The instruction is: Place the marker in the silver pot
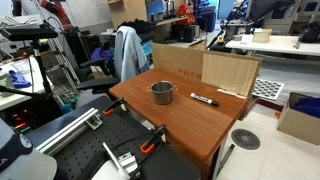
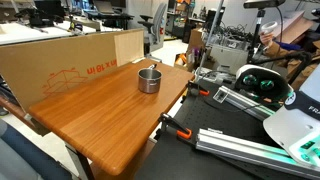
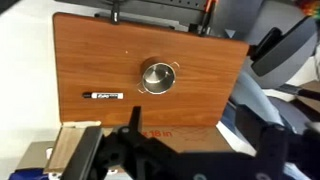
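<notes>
Jaws: dark and blurred along the bottom edge of the wrist view; wide open.
Gripper (image 3: 190,150): well above the tabletop, with the whole top in sight below; well apart from marker and pot.
Marker (image 3: 105,96): lying flat on the bare wood, outside the pot, near it but apart; light band visible along its body in the wrist view; also seen in an exterior view (image 1: 204,99).
Silver pot (image 3: 157,77): upright near the middle of the tabletop, shiny inside, seen in both exterior views (image 1: 162,92) (image 2: 149,79).
Wooden table (image 3: 80,50): carrying pot and marker.
Cardboard box (image 2: 60,60): standing along the table's far edge, behind the pot.
</notes>
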Tool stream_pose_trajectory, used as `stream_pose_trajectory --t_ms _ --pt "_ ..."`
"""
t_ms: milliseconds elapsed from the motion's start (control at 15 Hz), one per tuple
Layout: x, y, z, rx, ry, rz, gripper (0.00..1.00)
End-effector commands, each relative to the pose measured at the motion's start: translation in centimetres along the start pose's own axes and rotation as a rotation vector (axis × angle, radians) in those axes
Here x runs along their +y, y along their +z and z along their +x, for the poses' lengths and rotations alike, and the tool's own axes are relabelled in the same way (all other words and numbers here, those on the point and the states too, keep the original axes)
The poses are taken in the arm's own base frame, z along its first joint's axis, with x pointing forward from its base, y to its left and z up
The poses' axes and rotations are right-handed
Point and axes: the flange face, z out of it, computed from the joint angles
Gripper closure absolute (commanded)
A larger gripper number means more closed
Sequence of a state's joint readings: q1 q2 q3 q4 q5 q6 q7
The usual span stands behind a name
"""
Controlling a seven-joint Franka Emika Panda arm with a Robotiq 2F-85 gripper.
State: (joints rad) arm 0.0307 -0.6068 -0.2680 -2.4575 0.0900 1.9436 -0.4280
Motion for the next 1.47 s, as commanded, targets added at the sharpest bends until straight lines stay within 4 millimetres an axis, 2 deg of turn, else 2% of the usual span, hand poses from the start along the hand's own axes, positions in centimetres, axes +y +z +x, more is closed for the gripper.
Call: stream_pose_trajectory --t_ms 0,867,1133,1400 --pt "0.0 -0.1 0.0 0.0 0.0 0.0 0.0" --pt "-0.1 -0.5 0.2 0.023 0.009 -0.006 0.0" --pt "0.7 -0.6 0.5 0.08 0.179 -0.023 0.0" --pt "3.7 0.8 0.5 0.124 0.397 -0.059 0.0"
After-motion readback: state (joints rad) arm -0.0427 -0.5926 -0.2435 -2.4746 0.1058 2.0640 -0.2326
